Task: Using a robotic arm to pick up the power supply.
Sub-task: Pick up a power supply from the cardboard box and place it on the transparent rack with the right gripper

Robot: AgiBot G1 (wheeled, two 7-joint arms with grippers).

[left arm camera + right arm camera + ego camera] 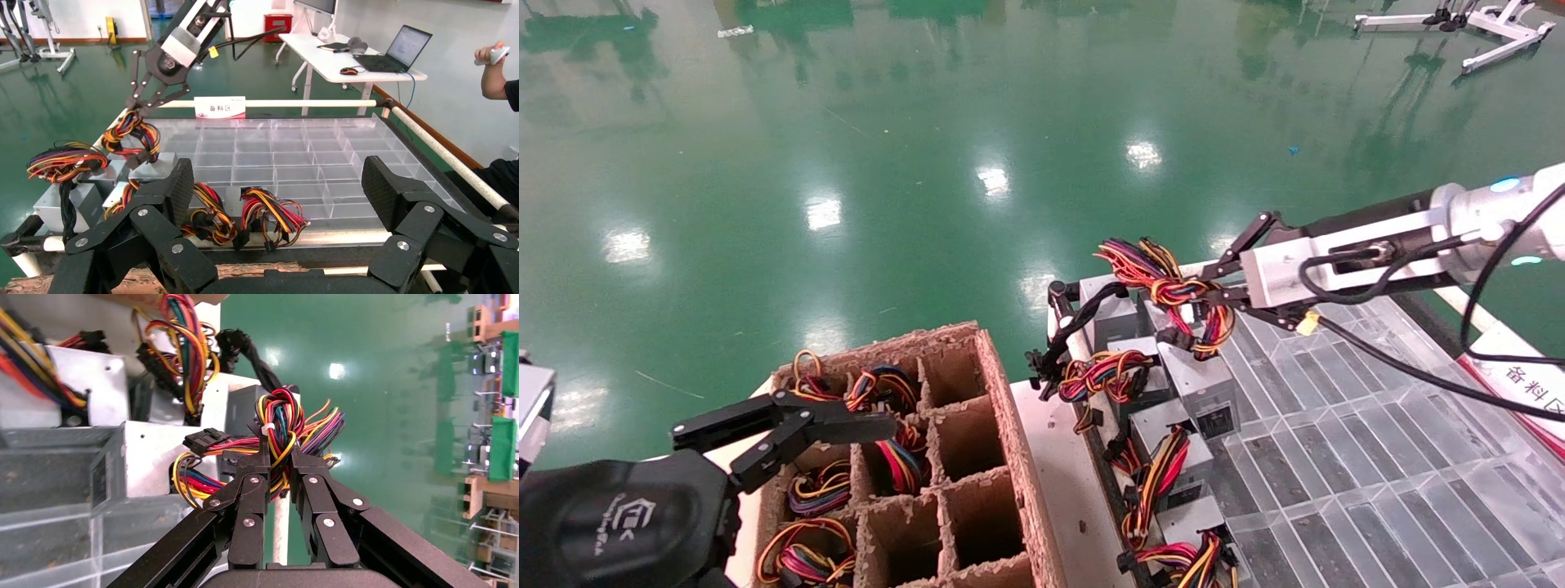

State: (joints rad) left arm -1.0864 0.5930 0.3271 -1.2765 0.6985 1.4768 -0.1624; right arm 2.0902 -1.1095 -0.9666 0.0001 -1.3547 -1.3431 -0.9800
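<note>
Up at the far left corner of the clear plastic gridded tray point(1336, 457), the small grey metal power supply point(1201, 384) sits among others alike, seemingly resting there. Its looped red-and-yellow wire bundle point(278, 425) is pinched by the right gripper point(279, 459). Left gripper point(278, 184) spread wide above the brown cardboard divider box point(1001, 408); glossy green floor point(887, 163) beyond

Silver wrist block point(1283, 273), loose black cable point(1418, 371), seemingly logo-marked black tool point(878, 426).
</note>
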